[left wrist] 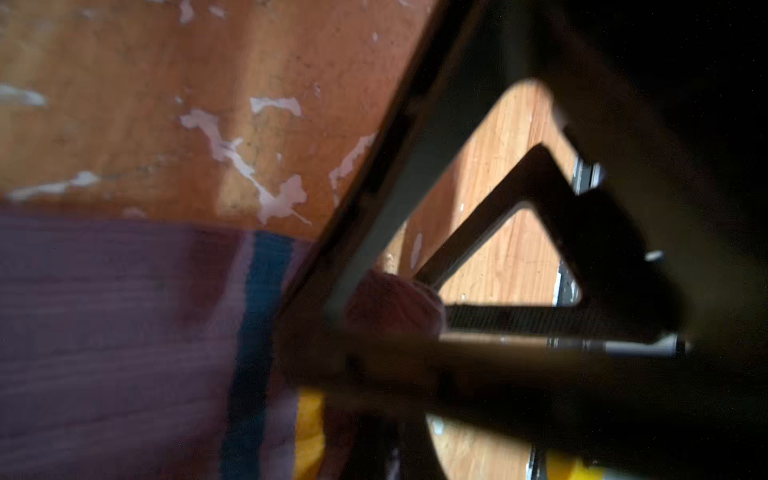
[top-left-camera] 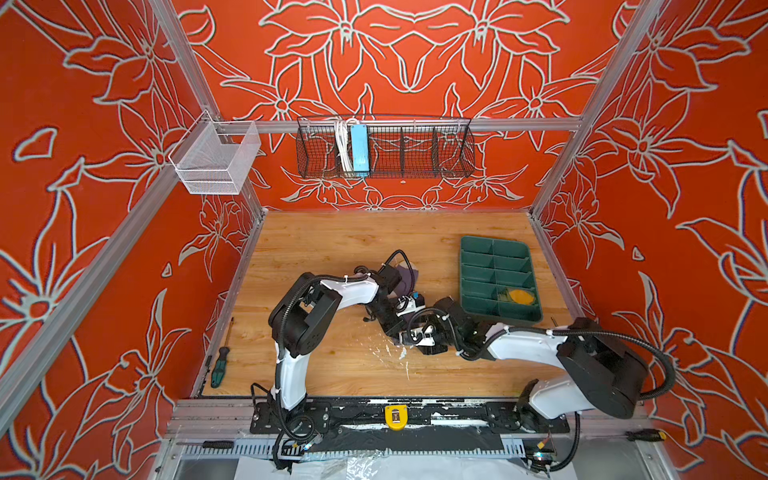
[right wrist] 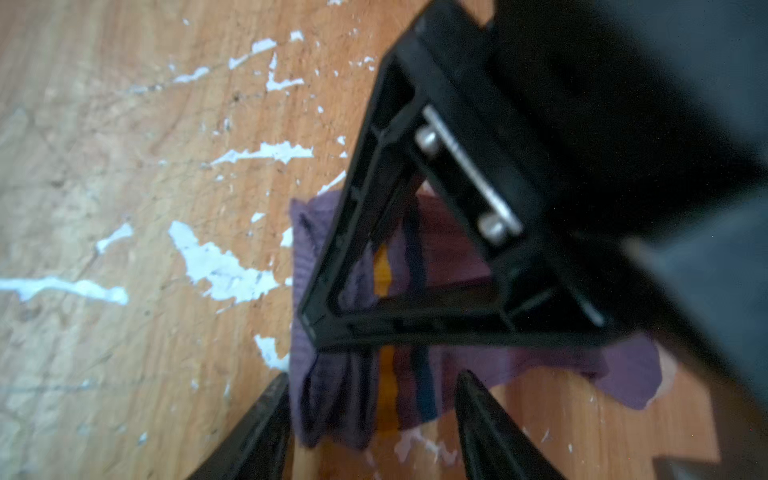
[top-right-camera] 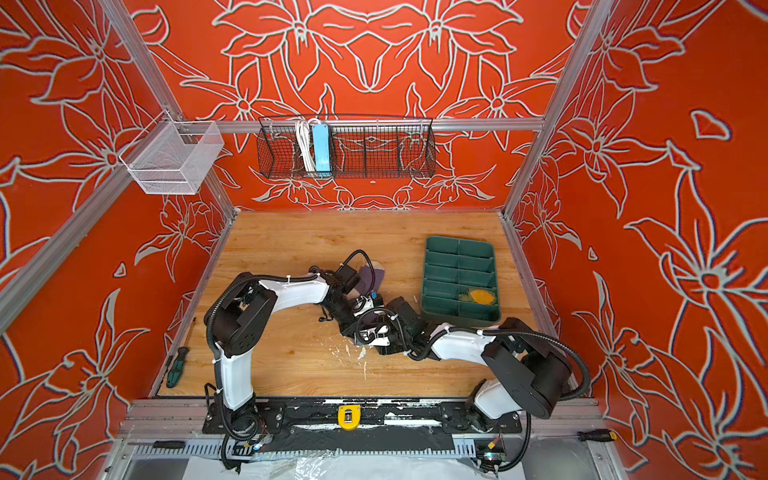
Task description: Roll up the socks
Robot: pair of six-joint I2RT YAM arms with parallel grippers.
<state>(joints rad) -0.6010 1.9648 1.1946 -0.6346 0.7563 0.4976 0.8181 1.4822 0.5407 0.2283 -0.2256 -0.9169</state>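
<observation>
On scuffed wood (right wrist: 124,166), ribbed purple sock (right wrist: 332,395)

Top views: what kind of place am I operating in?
Probably a purpose-built robot test cell, not a home: an aluminium frame with red floral walls, a wooden tabletop, and left arm and right arm mounted on its front rail.

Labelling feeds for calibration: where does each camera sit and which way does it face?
Both top views: high above the arm bases, looking down over the table; left arm, right arm show.
Left wrist: on left arm, close over the purple sock; own fingers show.
Right wrist: on right arm, facing that sock; right gripper, left gripper show.
Shared: both wrist views see that sock.
</observation>
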